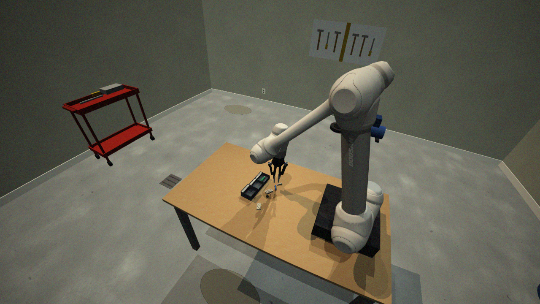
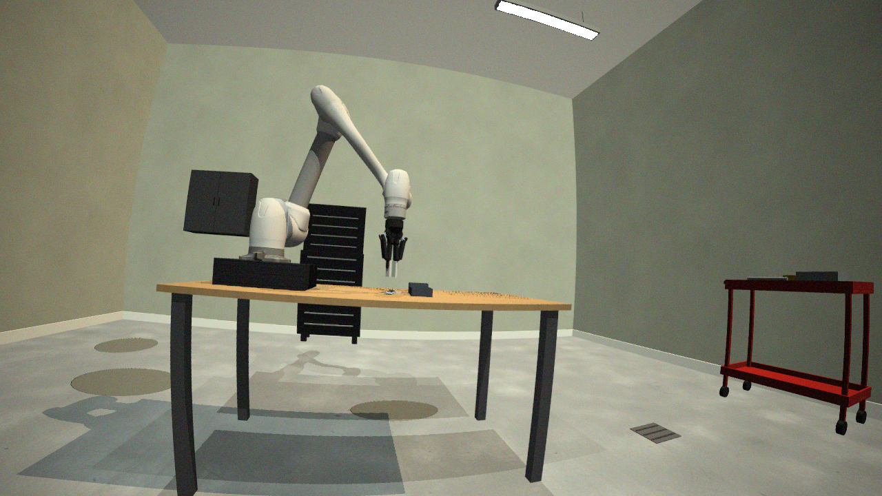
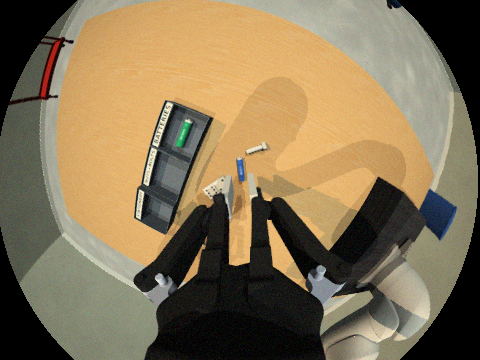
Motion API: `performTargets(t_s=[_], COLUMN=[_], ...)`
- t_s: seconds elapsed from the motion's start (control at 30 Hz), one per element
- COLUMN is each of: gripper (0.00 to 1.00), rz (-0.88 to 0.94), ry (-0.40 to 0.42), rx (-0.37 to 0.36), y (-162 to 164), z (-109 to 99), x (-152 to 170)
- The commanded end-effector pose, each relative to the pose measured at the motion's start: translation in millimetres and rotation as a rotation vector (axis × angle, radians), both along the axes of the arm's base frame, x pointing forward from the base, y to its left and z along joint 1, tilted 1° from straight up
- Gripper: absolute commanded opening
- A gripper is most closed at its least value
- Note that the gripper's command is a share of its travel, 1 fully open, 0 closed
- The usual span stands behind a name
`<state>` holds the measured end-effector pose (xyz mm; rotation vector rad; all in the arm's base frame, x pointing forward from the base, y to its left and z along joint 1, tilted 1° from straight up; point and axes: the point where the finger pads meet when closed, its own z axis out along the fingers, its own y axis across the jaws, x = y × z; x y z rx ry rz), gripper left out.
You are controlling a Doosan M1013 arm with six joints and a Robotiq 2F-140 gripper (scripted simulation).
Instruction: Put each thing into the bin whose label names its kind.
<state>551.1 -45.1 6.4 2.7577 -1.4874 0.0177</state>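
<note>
The tool [image 3: 240, 196] hangs above the tabletop [image 1: 222, 169], its fingers drawn close together with nothing between them. Below and to the side sits the dark bin [image 3: 175, 166] of 3 labelled compartments; a green battery [image 3: 184, 132] lies in the end one. On the tabletop beside the bin lie a blue battery [image 3: 240, 168], a pale bolt [image 3: 256, 148] and a domino [image 3: 214, 188]. Another domino [image 1: 258, 206] lies apart.

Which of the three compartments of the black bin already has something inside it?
The end compartment of the black bin, labelled BATTERIES: a green battery lies in it. The other two look unfilled.
</note>
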Motion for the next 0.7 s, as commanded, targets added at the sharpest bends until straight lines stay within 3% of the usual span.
performTargets(t_s=[0.0, 0.33, 0.67], gripper=[0.15, 0.15, 0.15], rz=[0.000, 0.000, 0.000], ry=[0.000, 0.000, 0.000], rx=[0.000, 0.000, 0.000], y=[-0.1, -0.6, -0.8], z=[-10.2, -50.2, -60.4], x=[0.1, 0.6, 0.7])
